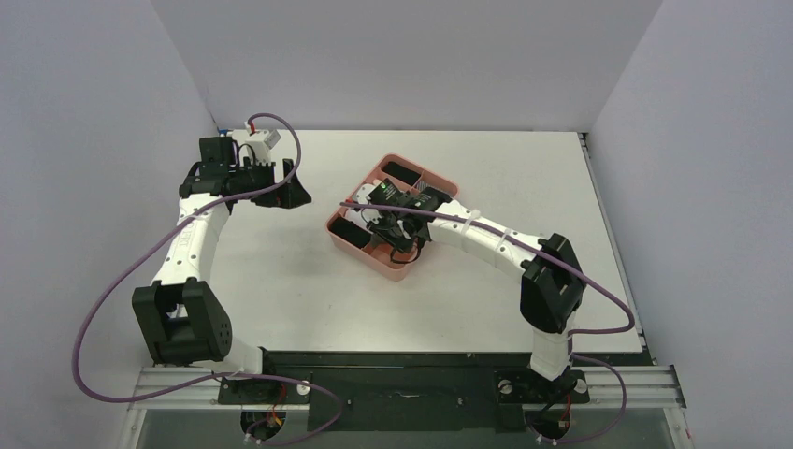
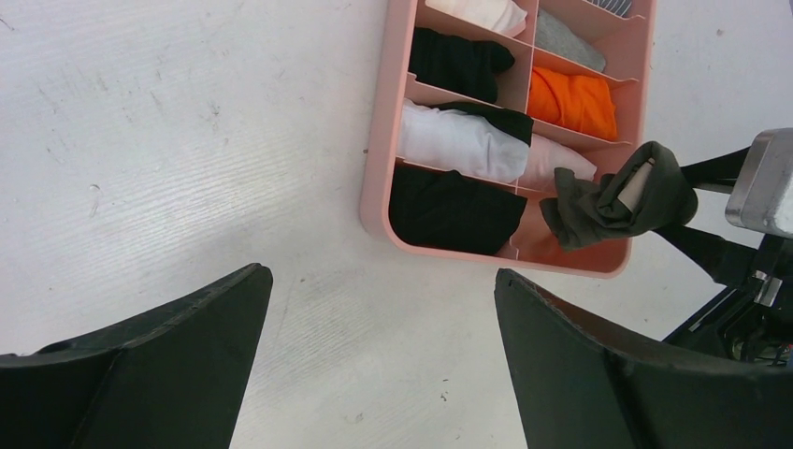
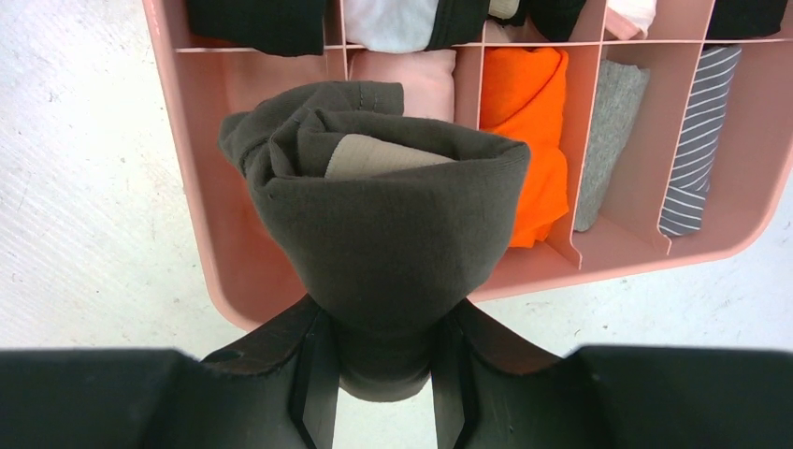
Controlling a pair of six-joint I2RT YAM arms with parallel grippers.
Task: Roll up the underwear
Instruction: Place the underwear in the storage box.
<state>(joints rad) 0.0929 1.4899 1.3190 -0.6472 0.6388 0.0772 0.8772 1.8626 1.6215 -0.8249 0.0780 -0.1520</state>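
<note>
1. the underwear (image 3: 383,215) is already bundled up: dark grey-brown cloth wrapped round on itself, with the beige waistband showing in the core.
2. the right end effector (image 3: 379,360) pinches the lower end of the bundle between its fingers and holds it over a corner of the pink tray (image 3: 248,262).
3. the compartment below the bundle looks bare. the neighbouring ones hold pink, orange, grey, striped, white and black rolls.
4. the left end effector (image 2: 379,276) is spread wide and grips nothing. it hangs above the bare desk (image 2: 187,140), apart from the tray.
5. judgement: the rolling looks done, or nearly so, though a loose flap sticks out on one side of the bundle.
6. judgement: what appears left is to lower the roll into the free compartment, let go, and check that it stays rolled.
</note>
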